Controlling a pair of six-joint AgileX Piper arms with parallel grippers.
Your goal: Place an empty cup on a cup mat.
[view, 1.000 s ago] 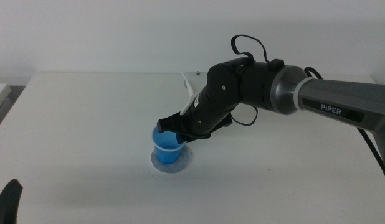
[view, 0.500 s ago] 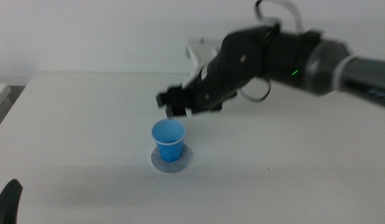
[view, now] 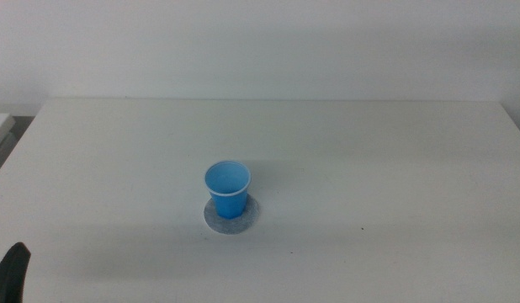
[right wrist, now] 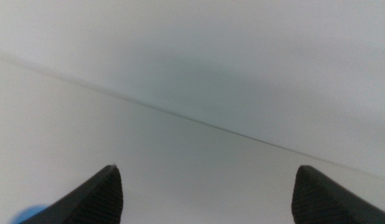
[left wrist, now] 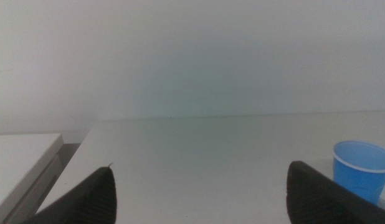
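Surface [view: 395, 168] was seen as a broad white expanse, with nothing standing on it but the task's two things near the middle. The cup mat [view: 252, 217] lay flat there, and the cup [view: 227, 189] stood upright on it, touched by nothing and showing a blue, empty inside. The placing step was therefore judged complete; nothing more seemed called for beyond keeping both arms clear of the cup. The left claw [left wrist: 199, 199] waited low at the near left corner, its jaws spread wide and released, the cup seen just past one of them. The right claw [right wrist: 208, 196] was out of the middle view; its jaws were likewise spread apart, with nothing grasped.
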